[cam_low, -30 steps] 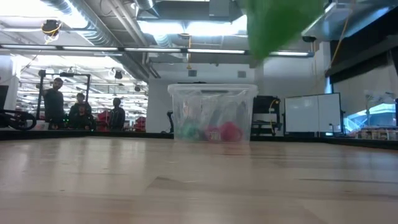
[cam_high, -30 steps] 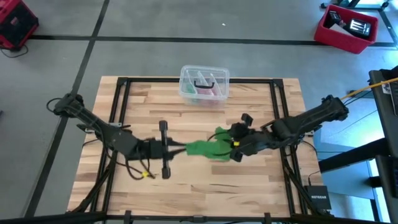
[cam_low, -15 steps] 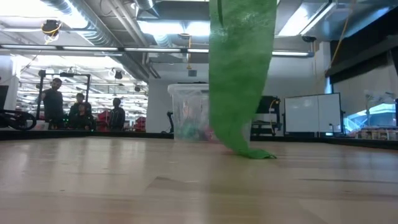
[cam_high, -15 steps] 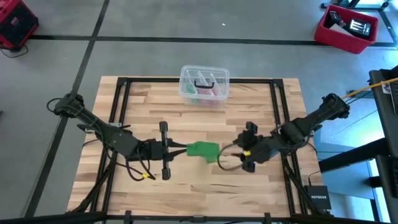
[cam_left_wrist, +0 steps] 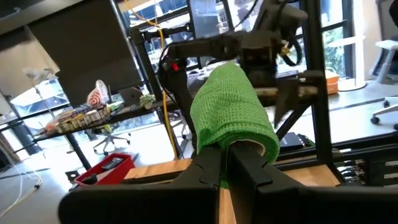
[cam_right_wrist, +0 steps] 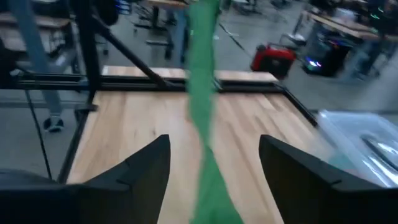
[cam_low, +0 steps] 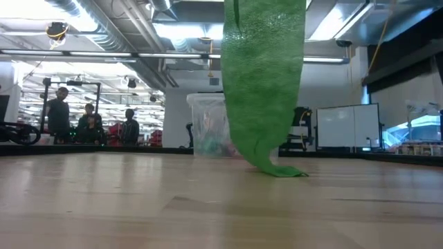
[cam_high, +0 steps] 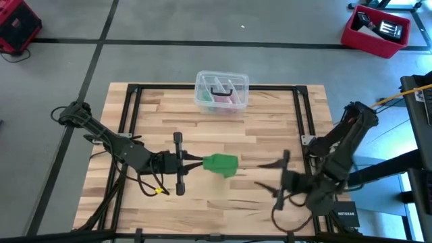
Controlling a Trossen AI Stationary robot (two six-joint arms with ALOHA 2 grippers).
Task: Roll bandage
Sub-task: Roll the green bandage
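Left gripper point(cam_high: 192, 161) sits mid-table, jaws clamped on the top end of the bandage point(cam_high: 221, 164), and the left wrist view shows the green weave wrapped over a pale core right at those fingers point(cam_left_wrist: 214, 174). From there the bandage hangs straight down as 1 flat band, and in the low view its loose tail point(cam_low: 280, 170) just touches the table point(cam_high: 270, 128) and curls over on the wood. Right gripper point(cam_high: 278, 181) is out toward the right front of the table, jaws spread wide and holding nothing, with the strip dangling ahead of it between its 2 fingers point(cam_right_wrist: 146, 168) in its own wrist view. This stuff looks light, soft and stretchy, so expect it to sag, twist and fold rather than keep any shape; it should not slip much, given the knit texture. Best place to take it, I'd say, is the free lower end, pinched flat across its width. The clear box point(cam_high: 221, 90) stands well apart at the back.
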